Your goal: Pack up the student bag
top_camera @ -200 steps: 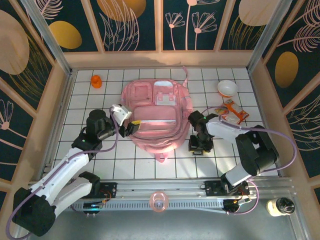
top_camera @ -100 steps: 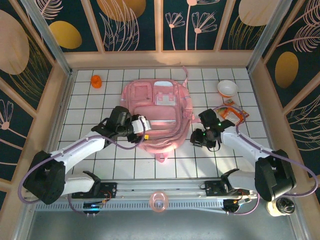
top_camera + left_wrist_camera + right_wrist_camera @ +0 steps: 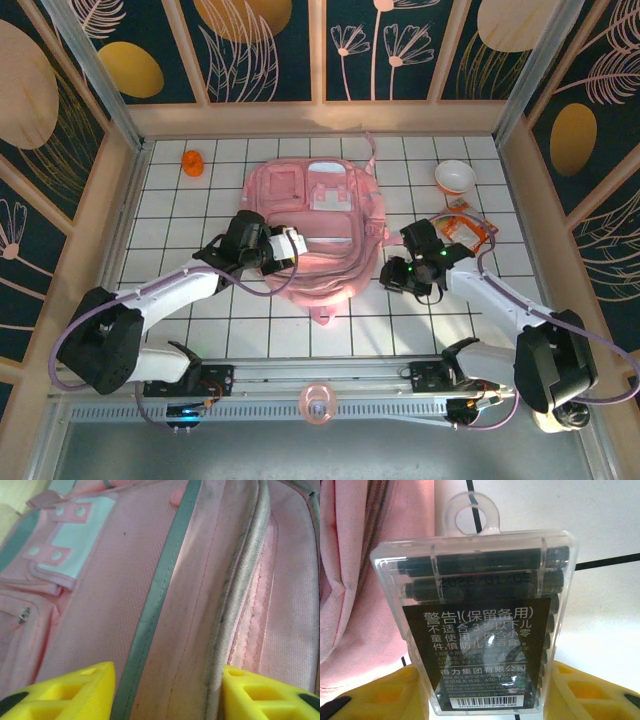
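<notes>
The student bag point(image 3: 315, 225) is a big pink backpack lying flat in the middle of the tiled table, front pockets up. My left gripper point(image 3: 288, 246) rests on its lower front. In the left wrist view its yellow fingers point(image 3: 75, 690) stand apart, with flat pink fabric point(image 3: 100, 605) and a grey zipper strip between them. My right gripper point(image 3: 396, 275) hovers just right of the bag's lower corner. It is shut on a clear plastic box of black ink cartridges point(image 3: 480, 605), held by the box's sides at its lower end point(image 3: 482, 675). The bag's edge point(image 3: 350, 580) lies to the left of the box.
A white bowl point(image 3: 455, 177) and an orange snack packet point(image 3: 468, 225) lie at the right. A small orange object point(image 3: 192, 162) sits at the back left. A pink tape roll point(image 3: 315, 403) rests on the front rail. Wooden walls ring the table.
My left gripper moved right onto the bag's front and its jaws came closer together. My right arm swung out and lifted the cartridge box slightly.
</notes>
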Action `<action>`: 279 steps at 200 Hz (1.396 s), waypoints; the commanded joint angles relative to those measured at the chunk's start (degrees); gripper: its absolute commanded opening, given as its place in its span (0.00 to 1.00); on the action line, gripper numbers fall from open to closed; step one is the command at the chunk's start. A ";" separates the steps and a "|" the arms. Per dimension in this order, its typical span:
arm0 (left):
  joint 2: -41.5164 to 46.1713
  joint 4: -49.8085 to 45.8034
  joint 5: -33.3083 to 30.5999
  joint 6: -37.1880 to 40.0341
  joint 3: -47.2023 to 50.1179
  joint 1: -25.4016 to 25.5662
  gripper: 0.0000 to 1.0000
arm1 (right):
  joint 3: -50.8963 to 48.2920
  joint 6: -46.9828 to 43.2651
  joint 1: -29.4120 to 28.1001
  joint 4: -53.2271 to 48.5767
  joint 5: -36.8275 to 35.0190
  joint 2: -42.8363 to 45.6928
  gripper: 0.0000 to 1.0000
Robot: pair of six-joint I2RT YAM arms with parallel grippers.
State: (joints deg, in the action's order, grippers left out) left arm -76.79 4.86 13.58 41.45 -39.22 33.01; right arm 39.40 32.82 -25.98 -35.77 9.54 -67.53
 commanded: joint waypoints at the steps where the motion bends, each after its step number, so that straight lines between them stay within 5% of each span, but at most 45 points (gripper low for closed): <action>1: 2.33 6.33 -0.58 -1.99 0.28 0.03 0.42 | -0.37 1.02 0.41 -0.23 0.30 1.55 0.47; 23: 2.57 5.95 -0.22 -2.36 -0.19 0.03 0.37 | -0.29 1.07 0.58 -0.20 0.52 1.87 0.47; 59: 3.40 5.04 1.79 -6.37 -2.31 0.03 0.00 | 0.75 2.36 0.62 0.68 3.01 3.54 0.46; 114: 8.90 12.59 3.90 -26.50 -3.27 1.87 0.00 | 3.21 9.40 0.26 3.19 9.98 10.36 0.46; 161: 9.46 16.54 3.92 -35.62 -4.43 3.24 0.00 | 4.10 19.72 -6.61 9.90 11.23 14.98 0.46; 207: 8.25 18.37 4.05 -38.09 -4.64 3.72 0.00 | 1.60 31.08 -16.89 29.38 11.09 9.26 0.47; 279: 9.18 20.43 8.44 -40.28 -4.46 3.90 0.00 | 0.56 39.39 -17.83 45.79 10.73 -2.24 0.51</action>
State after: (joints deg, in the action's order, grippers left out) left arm -69.21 15.00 16.38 3.68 -40.53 36.23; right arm 40.42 67.99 -43.62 1.45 20.93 -67.51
